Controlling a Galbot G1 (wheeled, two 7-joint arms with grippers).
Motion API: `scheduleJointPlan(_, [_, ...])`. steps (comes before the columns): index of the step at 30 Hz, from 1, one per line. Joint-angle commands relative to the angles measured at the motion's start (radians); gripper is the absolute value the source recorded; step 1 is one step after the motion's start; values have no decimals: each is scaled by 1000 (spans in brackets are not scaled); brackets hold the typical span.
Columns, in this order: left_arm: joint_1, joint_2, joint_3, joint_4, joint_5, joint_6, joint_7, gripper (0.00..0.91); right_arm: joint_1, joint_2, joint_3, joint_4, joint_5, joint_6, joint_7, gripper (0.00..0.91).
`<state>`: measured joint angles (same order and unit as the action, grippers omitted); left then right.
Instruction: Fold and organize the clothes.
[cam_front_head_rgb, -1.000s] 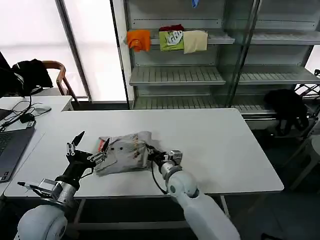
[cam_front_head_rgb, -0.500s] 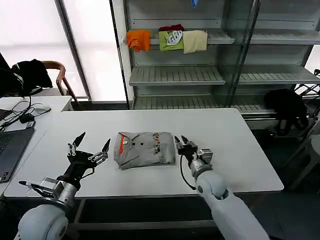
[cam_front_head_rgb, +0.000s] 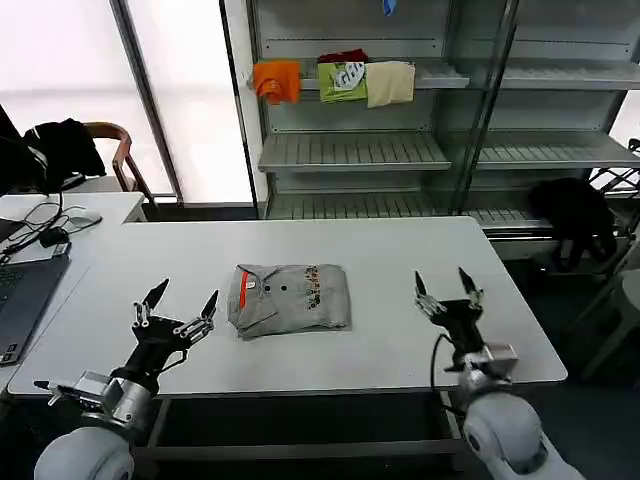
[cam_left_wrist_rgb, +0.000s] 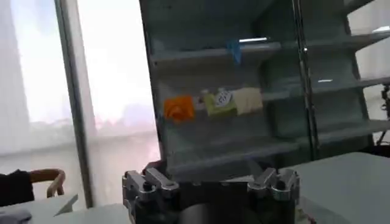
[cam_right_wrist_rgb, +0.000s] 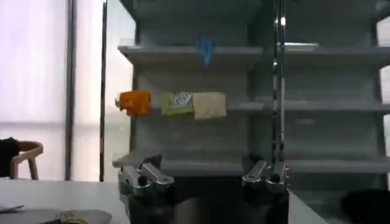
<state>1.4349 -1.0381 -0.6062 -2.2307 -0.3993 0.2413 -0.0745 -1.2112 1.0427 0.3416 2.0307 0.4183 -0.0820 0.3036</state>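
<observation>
Shirt (cam_front_head_rgb: 291, 296) sits folded into a neat rectangle on the white table (cam_front_head_rgb: 420, 260), roughly mid-table. Light grey, orange-lined collar on its left end, button placket and a small multicoloured print facing up.

Left gripper (cam_front_head_rgb: 176, 314) is left of the shirt, near it but not touching, raised above the tabletop with fingers spread wide, nothing between them. Right gripper (cam_front_head_rgb: 446, 290) is right of the shirt, farther off than the left one, also up off the table, fingers apart and empty.

Left wrist view: left gripper (cam_left_wrist_rgb: 210, 182) has both finger bases wide apart, pointed at the shelf unit (cam_left_wrist_rgb: 244, 91). Right wrist view: right gripper (cam_right_wrist_rgb: 204, 175) the same, jaws wide, facing the shelves.

Behind the shirt, on the shelf unit (cam_front_head_rgb: 400, 90): orange (cam_front_head_rgb: 277, 78), green (cam_front_head_rgb: 342, 78) and beige (cam_front_head_rgb: 391, 82) garments in a row on an upper shelf. Laptop (cam_front_head_rgb: 20, 295) at the table's left edge, well apart from the shirt.
</observation>
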Motion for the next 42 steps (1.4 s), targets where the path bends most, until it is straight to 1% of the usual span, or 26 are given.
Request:
scheduleJointPlan(1, [105,9,-31,83,-18,-140,-27,907,-510,-72,217,193,-144,318,83,907])
scheduleJointPlan(3, [115,18,-64,103,-36,-153,-26,907,-539,-70,225,181,-171,368,81,907])
scheduleJointPlan(4, [118,21,-75,111,-39,-159,-27,907,-549,-71,226,180,-176,379,81,907])
scheduleJointPlan(6, [120,25,-108,126,-46,-175,-27,907,-561,-71,223,180,-174,383,80,907])
scheduleJointPlan(11, [137,23,-165,120,-103,-172,-31,907,-549,-58,212,170,-176,383,73,907])
scheduleJointPlan(14, [150,16,-198,117,-134,-169,-31,907,-548,-58,206,168,-173,370,72,907])
scheduleJointPlan(15, [155,13,-202,117,-135,-170,-31,907,-552,-61,207,168,-170,368,61,907])
scheduleJointPlan(23, [176,-17,-189,98,-120,-172,-32,907,-536,-54,192,165,-167,371,52,907])
scheduleJointPlan(31, [203,-35,-200,85,-110,-176,-34,907,-533,-64,187,161,-163,379,56,907])
scheduleJointPlan(42, [233,-45,-244,72,-120,-168,-33,907,-532,-69,163,135,-154,407,82,907])
